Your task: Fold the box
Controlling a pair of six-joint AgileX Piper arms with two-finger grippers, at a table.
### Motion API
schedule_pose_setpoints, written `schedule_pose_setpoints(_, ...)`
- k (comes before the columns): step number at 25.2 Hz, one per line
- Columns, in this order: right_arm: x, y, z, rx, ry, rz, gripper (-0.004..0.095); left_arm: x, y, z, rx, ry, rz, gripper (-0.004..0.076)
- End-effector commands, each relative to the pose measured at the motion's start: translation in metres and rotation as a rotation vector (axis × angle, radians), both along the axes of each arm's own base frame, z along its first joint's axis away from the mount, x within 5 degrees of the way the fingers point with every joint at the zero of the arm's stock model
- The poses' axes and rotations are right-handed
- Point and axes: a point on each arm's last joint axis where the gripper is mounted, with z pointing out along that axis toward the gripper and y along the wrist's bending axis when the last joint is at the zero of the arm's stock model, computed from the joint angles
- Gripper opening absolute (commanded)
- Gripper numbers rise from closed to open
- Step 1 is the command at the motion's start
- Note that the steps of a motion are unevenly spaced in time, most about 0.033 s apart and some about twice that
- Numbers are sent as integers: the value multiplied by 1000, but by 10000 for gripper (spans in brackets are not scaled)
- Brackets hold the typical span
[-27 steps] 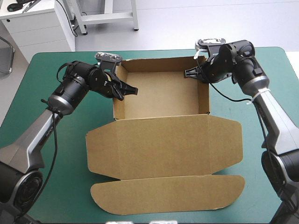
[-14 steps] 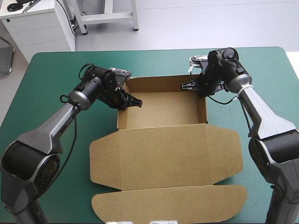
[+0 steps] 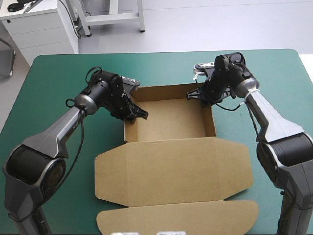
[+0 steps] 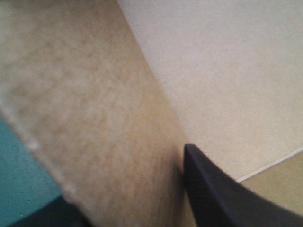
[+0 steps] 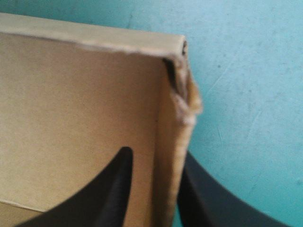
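The brown box stands as an open tray in mid-table, its lid lying flat toward the near edge. My left gripper is opening around the tray's left wall. In the left wrist view that wall fills the picture and runs between the black fingers of the gripper. My right gripper sits at the far right corner. In the right wrist view the right wall stands between the gripper's two fingers, one inside the tray and one outside over the teal-green cover.
The lid's rounded front flap reaches down to the table's near edge. Bare teal-green cover lies to the left, the right and beyond the tray.
The whole box has slid toward the table's near edge, and both grippers came down, with its side walls between their fingers. The front flap now lies closer to that edge.
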Motion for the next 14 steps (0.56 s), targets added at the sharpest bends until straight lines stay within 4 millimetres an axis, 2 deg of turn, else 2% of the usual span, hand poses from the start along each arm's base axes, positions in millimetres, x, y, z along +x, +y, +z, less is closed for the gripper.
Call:
schedule_pose_setpoints(1,-11,0,33,31,-71,33,729,-6,3,29,-45,-63,-12,586)
schedule_pose_setpoints(2,-11,0,33,30,-72,33,847,-7,4,28,-31,-56,-13,634)
schedule_pose_setpoints(3,-11,-1,34,30,-72,19,936,-7,6,28,-16,-53,-7,647)
schedule_pose_setpoints(7,-11,-1,34,30,-71,15,926,-7,7,31,-6,-64,6,646)
schedule_pose_setpoints(9,-11,-1,34,30,-71,15,908,-7,7,40,-29,-104,8,646)
schedule_pose_setpoints(14,-13,-3,43,30,-102,25,876,-14,9,96,-92,-273,-52,642)
